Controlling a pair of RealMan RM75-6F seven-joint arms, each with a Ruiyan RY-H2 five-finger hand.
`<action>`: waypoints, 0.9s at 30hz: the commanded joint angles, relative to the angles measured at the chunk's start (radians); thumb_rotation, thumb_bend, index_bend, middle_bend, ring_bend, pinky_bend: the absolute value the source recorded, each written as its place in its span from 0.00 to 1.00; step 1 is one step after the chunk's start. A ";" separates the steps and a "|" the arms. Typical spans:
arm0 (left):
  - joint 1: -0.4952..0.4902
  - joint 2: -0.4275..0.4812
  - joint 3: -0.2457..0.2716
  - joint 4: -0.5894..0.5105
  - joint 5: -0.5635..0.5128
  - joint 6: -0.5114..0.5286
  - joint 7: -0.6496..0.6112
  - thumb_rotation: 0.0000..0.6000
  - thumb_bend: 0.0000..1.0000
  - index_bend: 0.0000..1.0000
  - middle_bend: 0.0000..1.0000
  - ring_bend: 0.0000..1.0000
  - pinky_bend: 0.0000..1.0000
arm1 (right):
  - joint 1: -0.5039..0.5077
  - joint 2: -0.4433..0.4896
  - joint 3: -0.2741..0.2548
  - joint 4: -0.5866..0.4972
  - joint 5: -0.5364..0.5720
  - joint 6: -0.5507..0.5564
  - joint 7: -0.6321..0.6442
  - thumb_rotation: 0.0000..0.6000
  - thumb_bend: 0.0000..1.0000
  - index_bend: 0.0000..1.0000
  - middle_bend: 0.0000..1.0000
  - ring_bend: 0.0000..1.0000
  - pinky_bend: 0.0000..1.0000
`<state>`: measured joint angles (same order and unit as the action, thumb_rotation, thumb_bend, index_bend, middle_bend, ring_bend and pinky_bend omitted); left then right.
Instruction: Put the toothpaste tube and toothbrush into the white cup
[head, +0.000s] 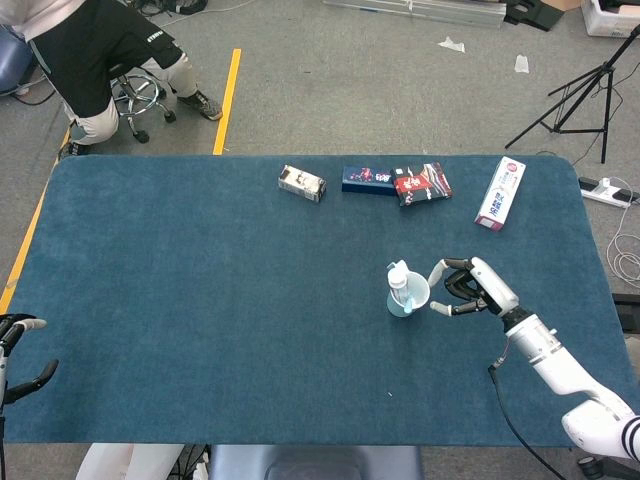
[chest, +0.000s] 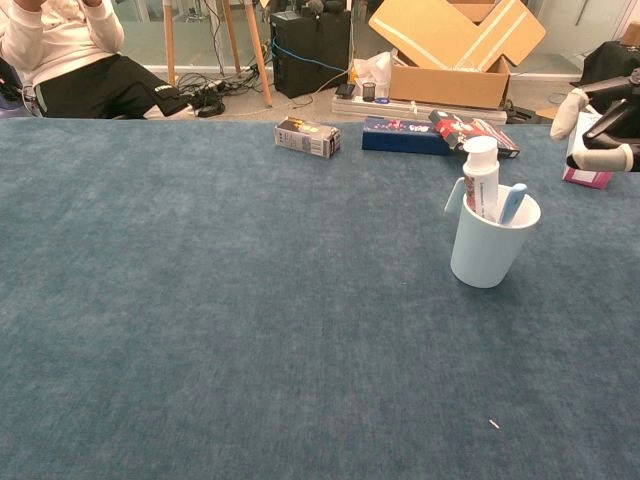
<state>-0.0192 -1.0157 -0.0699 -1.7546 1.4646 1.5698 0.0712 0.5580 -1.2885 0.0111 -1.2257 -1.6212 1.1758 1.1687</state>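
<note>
- The white cup (chest: 487, 245) stands upright on the blue counter (head: 200, 300), holding the toothpaste tube (chest: 481, 180) and the toothbrush (chest: 510, 203).
- The right hand (head: 470, 287) sits just beside the cup, fingers (chest: 601, 158) spread, empty.
- The left hand (head: 18, 355) is held above the counter's edge, fingers apart.

Right hand (head: 468, 288) empty, fingers apart; left hand (head: 18, 352) raised, idle.

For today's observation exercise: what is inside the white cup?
The white cup holds the toothpaste tube, standing cap up, and the toothbrush, whose blue end shows just above the rim. Their lower parts are hidden by the cup wall.
</note>
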 joint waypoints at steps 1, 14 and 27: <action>0.000 0.000 0.000 0.000 0.000 0.000 -0.001 1.00 0.22 0.34 0.30 0.21 0.27 | -0.005 0.009 -0.003 -0.009 -0.004 0.010 -0.010 1.00 0.09 0.63 1.00 1.00 1.00; -0.003 -0.005 0.002 0.001 -0.002 -0.006 0.013 1.00 0.22 0.34 0.30 0.21 0.27 | -0.118 0.206 0.003 -0.296 0.046 0.129 -0.627 1.00 0.09 0.61 1.00 0.99 1.00; -0.022 -0.026 0.001 0.017 -0.017 -0.042 0.032 1.00 0.22 0.34 0.30 0.21 0.27 | -0.311 0.251 0.017 -0.453 0.168 0.346 -1.322 1.00 0.07 0.52 0.95 0.80 1.00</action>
<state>-0.0399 -1.0399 -0.0691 -1.7393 1.4494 1.5293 0.1021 0.3167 -1.0483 0.0219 -1.6404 -1.4950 1.4430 -0.0385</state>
